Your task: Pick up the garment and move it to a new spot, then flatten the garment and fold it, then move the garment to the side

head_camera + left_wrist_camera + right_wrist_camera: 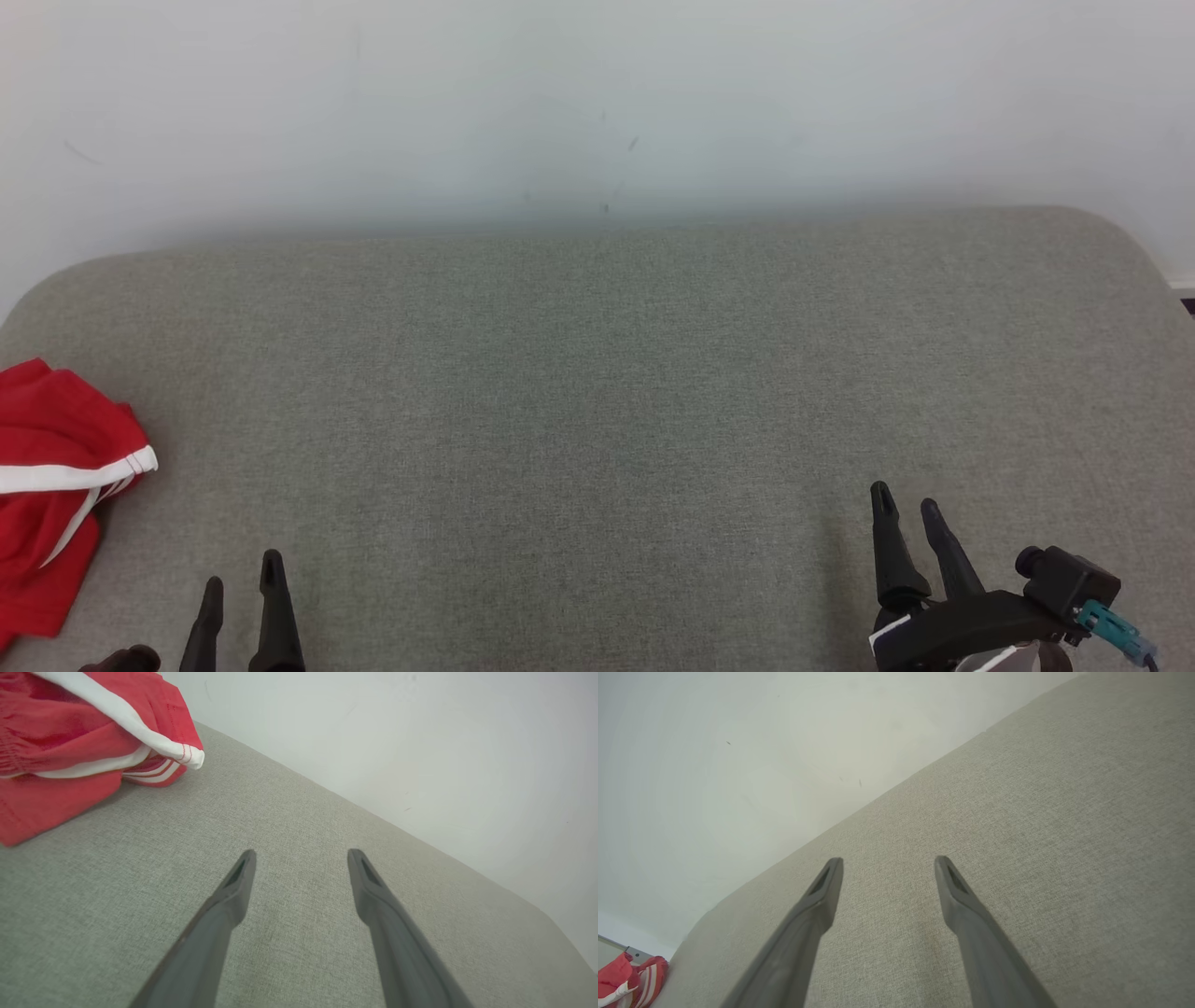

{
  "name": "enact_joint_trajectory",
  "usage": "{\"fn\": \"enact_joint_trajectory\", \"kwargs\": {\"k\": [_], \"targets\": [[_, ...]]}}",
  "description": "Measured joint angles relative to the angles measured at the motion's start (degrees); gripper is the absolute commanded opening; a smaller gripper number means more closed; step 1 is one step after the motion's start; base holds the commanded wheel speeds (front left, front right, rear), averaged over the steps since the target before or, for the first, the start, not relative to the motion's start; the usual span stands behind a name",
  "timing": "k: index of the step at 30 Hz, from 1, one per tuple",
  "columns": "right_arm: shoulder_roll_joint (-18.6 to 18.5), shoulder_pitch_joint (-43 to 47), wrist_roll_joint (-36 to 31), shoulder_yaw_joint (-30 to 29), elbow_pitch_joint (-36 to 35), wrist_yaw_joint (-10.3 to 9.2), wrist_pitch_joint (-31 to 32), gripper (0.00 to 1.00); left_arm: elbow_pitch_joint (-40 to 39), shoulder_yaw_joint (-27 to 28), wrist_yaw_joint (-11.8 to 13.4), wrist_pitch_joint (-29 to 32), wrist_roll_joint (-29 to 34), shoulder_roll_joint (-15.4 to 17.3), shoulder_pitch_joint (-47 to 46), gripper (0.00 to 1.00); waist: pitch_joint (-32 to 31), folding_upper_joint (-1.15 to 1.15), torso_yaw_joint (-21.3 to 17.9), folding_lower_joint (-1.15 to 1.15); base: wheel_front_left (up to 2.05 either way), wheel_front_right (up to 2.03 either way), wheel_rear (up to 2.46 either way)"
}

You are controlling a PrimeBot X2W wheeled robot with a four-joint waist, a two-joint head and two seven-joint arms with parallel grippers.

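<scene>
1. At the far left, the garment (56, 467) is cut off by the edge of the head view, so its whole outline is not seen. What kind of clothing it is cannot be told. It is bunched in soft folds of red cloth with white stripes, and it is laid on the left end of the cushion (597, 392).
2. Near it on the right, and apart from it, the left gripper (243, 567) is seen. Only two dark, tapered fingers and a bit of its wrist camera are shown, as the rest is cut off by the bottom edge. The jaws are spread wide and nothing is held; in the left wrist view, bare cushion is seen in the gap.
3. The cushion is covered in grey-green woven cloth with a fine grain. Its far corners are rounded, and its near edge is out of the picture.
4. Behind it, a pale, smooth wall (597, 93) is marked by a few faint dark scuffs.
5. At the lower right, the right gripper (904, 495) is placed over the cushion, well apart from the garment. Its jaws are likewise spread wide, and nothing is gripped.
6. Beside its wrist, a black camera (1064, 579) with a teal plug (1116, 633) is seen, partly cut off below.
</scene>
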Motion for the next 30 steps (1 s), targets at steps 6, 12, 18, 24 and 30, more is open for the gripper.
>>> {"fn": "enact_joint_trajectory", "kwargs": {"k": [6,12,18,24,30], "targets": [[0.13,-0.2,-4.34,-0.34,-0.94,0.0,-0.83,1.0,-1.46,0.48,-0.07,-0.76,4.0,0.04,0.59,1.0,0.07,0.0,-0.18,0.0,0.0,0.0,0.0],[0.33,-0.21,-8.53,-0.99,-2.68,0.0,-1.77,1.0,-2.9,0.81,-0.05,-1.74,7.67,0.07,0.68,1.0,0.31,0.0,-0.3,0.0,0.0,0.0,0.0],[0.46,-0.2,-12.36,-1.2,-4.2,0.0,-2.44,1.0,-4.19,0.81,0.24,-2.48,11.39,0.09,0.9,1.0,0.43,0.0,-0.51,0.0,0.0,0.0,0.0],[0.52,-0.2,-16.07,-1.4,-5.19,0.0,-3.28,1.0,-4.69,0.82,0.29,-3.19,14.85,0.12,0.96,1.0,0.38,0.0,-0.8,0.0,0.0,0.0,0.0],[0.55,-0.21,-19.15,-1.29,-6.55,0.0,-3.88,1.0,-5.52,0.97,0.32,-3.9,18.39,0.13,1.16,1.0,0.31,0.0,-0.92,0.0,0.0,0.0,0.0]]}}
